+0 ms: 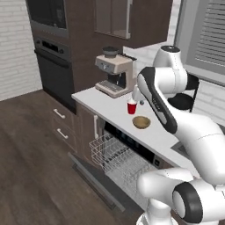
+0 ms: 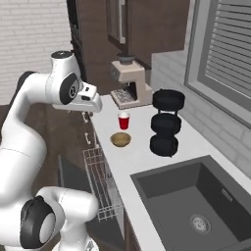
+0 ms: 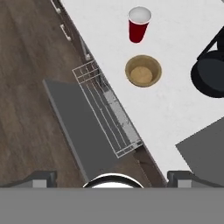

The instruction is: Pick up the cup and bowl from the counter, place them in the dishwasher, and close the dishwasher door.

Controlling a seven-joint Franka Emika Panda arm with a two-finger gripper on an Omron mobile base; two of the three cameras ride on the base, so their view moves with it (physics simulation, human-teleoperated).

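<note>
The red cup (image 1: 132, 107) (image 2: 124, 120) (image 3: 138, 25) stands upright on the light counter (image 1: 99, 99). Just beside it, nearer the sink, sits the tan bowl (image 1: 141, 122) (image 2: 120, 139) (image 3: 143, 71), empty. Below the counter edge the dishwasher (image 1: 132, 147) is open. Its white wire rack (image 1: 115, 157) (image 3: 106, 109) is pulled out over the lowered dishwasher door (image 1: 94, 179) (image 3: 78, 131). My gripper (image 2: 87, 116) (image 3: 111, 177) hangs high above the counter's front edge, pointing down. Its fingers are spread wide, open and holding nothing, well clear of the cup and bowl.
A beige espresso machine (image 1: 115, 74) stands at the counter's far end. A black three-tier stand (image 2: 165, 122) sits by the wall beside the bowl, and a dark sink (image 2: 196, 201) lies on the near side of it. The black wall oven (image 1: 55, 66) and brown drawers (image 1: 61, 124) flank the dishwasher.
</note>
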